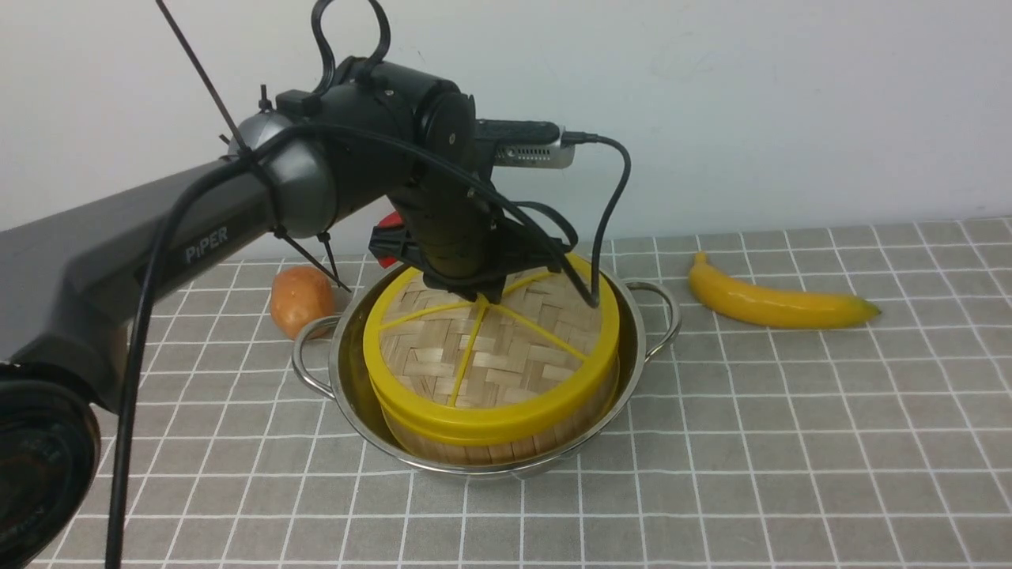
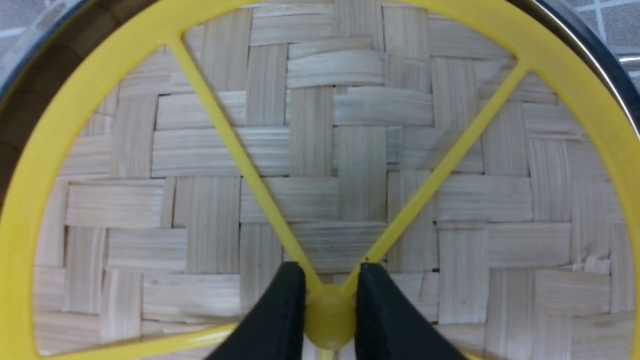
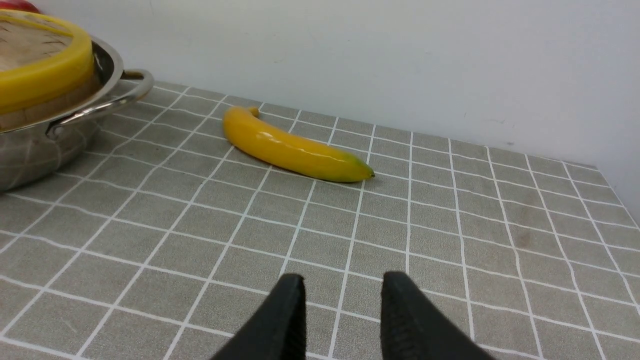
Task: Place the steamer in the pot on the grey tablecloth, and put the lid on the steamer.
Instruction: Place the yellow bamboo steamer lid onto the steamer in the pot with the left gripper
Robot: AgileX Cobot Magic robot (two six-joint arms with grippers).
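Note:
The steel pot [image 1: 637,371] stands on the grey tablecloth [image 1: 791,442]. Inside it sits the bamboo steamer [image 1: 474,452], only its slat wall showing under the lid [image 1: 506,359], which lies on top of it. My left gripper [image 1: 485,299] reaches down onto the lid's middle. In the left wrist view the gripper [image 2: 331,271] is shut on the yellow hub where the lid's [image 2: 360,150] spokes meet. My right gripper [image 3: 342,282] hangs open over bare tablecloth [image 3: 450,225], right of the pot [image 3: 30,150], with nothing between its fingers. It is out of the front view.
A yellow banana [image 1: 775,304] lies on the cloth right of the pot, ahead of the right gripper [image 3: 290,147]. An orange fruit [image 1: 300,300] sits just left of the pot's handle. A red object [image 1: 386,237] shows behind the pot. A white wall closes the back.

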